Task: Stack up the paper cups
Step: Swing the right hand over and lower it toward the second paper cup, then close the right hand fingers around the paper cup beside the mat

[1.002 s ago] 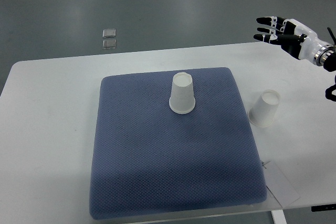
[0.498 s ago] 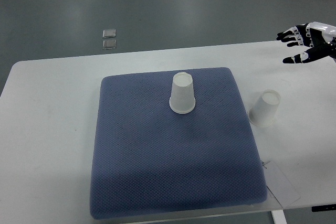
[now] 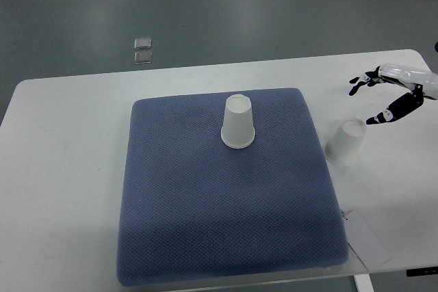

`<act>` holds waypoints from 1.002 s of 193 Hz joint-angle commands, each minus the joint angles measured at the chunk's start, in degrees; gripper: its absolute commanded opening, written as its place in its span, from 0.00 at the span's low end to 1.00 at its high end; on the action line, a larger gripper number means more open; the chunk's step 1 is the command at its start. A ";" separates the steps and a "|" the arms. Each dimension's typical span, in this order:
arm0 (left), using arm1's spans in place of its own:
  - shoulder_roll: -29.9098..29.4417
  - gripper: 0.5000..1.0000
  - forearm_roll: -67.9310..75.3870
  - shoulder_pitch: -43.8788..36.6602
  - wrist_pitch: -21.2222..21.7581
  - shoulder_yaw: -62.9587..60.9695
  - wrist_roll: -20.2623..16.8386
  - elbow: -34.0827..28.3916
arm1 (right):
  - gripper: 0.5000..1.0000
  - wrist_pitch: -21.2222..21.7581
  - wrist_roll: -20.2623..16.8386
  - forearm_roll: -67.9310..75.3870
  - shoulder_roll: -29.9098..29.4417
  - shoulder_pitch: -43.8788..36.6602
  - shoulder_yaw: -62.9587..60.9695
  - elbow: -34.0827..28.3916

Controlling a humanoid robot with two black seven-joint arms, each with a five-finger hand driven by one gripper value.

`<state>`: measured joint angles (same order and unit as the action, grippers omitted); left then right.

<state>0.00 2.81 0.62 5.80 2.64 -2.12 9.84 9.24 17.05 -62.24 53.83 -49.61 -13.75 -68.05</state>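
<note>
Grey floor behind; white table in front, carrying all items listed.

Item 1: blue pad, textured, square, covering the middle of the table and reaching almost to its near edge. Likely serves as the stacking surface.

Item 2: first paper cup, white, upside down, on the pad near its far edge, roughly centred. Base uppermost, so a second cup could be dropped over it; judged to be the stack's foundation.

Item 3: second paper cup, white, also inverted, on bare table just beside the pad's right edge, leaning slightly. Judged the cup to be picked up and moved.

Item 4: right hand, entering from the right edge, above the table just beyond the second cup, apart from it. Fingers spread, thumb separated, nothing held; the posture suits a reach toward that cup.

Item 5: left arm, not visible.

Item 6: white card at the table's near right corner.

Item 7: two small clear squares on the floor.
</note>
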 commanded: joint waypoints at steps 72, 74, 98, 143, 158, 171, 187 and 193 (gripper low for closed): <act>0.00 1.00 0.00 0.00 0.01 0.00 0.01 0.00 | 0.77 -7.84 -0.52 -2.97 -3.47 0.13 5.66 0.11; 0.00 1.00 0.00 0.00 0.01 0.00 0.01 0.00 | 0.77 -7.92 -0.44 -3.14 -3.47 0.13 5.75 0.11; 0.00 1.00 0.00 0.00 0.01 0.00 0.01 0.00 | 0.77 -8.28 -0.53 -4.99 -3.73 0.22 6.63 0.11; 0.00 1.00 0.00 0.00 0.01 0.00 0.01 0.00 | 0.77 -8.54 -0.70 -5.17 -3.91 0.13 6.72 0.99; 0.00 1.00 0.00 0.00 0.01 0.00 0.01 0.00 | 0.77 -8.89 -0.79 -5.17 -4.79 0.13 6.72 1.42; 0.00 1.00 0.00 0.00 0.01 0.00 0.01 0.00 | 0.77 -9.33 -0.88 -5.17 -4.96 0.04 6.72 1.87; 0.00 1.00 0.00 0.00 0.01 0.00 0.01 0.00 | 0.77 -9.42 -0.97 -5.26 -5.58 0.04 6.80 2.22; 0.00 1.00 0.00 0.00 0.01 0.00 0.01 0.00 | 0.77 -9.42 -1.14 -5.34 -5.84 0.04 6.80 2.57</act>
<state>0.00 2.81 0.62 5.81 2.64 -2.09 9.84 -0.07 16.11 -67.46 48.67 -49.56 -7.03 -66.08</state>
